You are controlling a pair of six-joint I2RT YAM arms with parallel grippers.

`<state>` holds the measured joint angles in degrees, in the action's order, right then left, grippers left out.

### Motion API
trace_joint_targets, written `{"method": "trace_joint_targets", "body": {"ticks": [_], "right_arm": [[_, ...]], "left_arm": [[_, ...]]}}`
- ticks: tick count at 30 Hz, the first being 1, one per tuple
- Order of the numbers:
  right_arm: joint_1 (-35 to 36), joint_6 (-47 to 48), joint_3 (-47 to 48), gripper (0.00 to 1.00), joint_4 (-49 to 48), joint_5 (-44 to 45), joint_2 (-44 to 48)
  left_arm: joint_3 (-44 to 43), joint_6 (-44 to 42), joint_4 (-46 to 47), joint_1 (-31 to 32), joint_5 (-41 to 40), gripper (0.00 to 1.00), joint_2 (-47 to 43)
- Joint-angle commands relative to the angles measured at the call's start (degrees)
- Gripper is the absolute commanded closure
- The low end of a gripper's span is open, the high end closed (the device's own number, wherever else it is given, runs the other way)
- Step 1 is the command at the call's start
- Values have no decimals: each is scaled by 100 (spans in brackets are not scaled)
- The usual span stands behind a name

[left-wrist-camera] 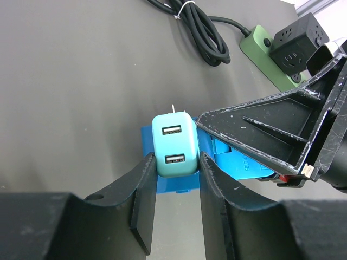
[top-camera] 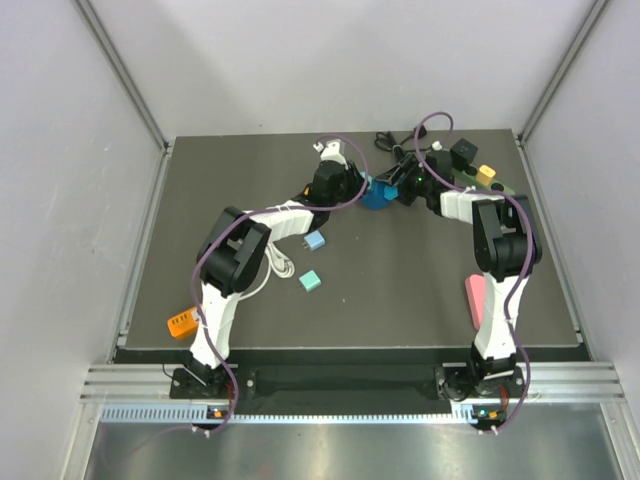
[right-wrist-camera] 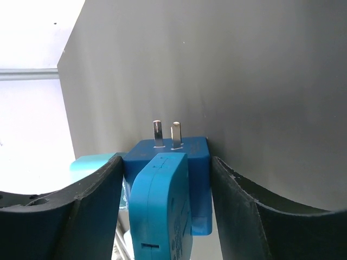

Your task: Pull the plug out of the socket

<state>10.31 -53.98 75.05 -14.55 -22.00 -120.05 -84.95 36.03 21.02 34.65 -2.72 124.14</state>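
While left jaws pinch the teal plug [left-wrist-camera: 174, 145], right jaws (opposite) clamp blue adapter [right-wrist-camera: 196, 168].

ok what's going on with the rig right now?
Both arms meet at the far middle of the table over one small assembly. The left gripper is shut on a teal USB charger, and the right gripper is shut on the blue adapter that the charger sits against. I can't tell whether the charger's pins are out of it yet. The green power strip lies apart to the right, untouched.
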Motion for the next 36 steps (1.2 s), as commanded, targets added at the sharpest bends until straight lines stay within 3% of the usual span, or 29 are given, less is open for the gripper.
{"method": "trace_joint_targets", "body": {"ticks": [1, 9, 19, 36], "right_arm": [[6, 221, 177, 72, -189, -24, -115], [-11, 432, 168, 100, -127, 73, -133], [-29, 739, 37, 100, -268, 380, -45], [-20, 1117, 107, 100, -66, 530, 17]], "left_arm": [[5, -79, -466, 112, 211, 100, -4], [-277, 255, -713, 94, 430, 100, 49], [-84, 352, -933, 68, 729, 100, -74], [-478, 422, -1056, -90, -149, 100, -232]]}}
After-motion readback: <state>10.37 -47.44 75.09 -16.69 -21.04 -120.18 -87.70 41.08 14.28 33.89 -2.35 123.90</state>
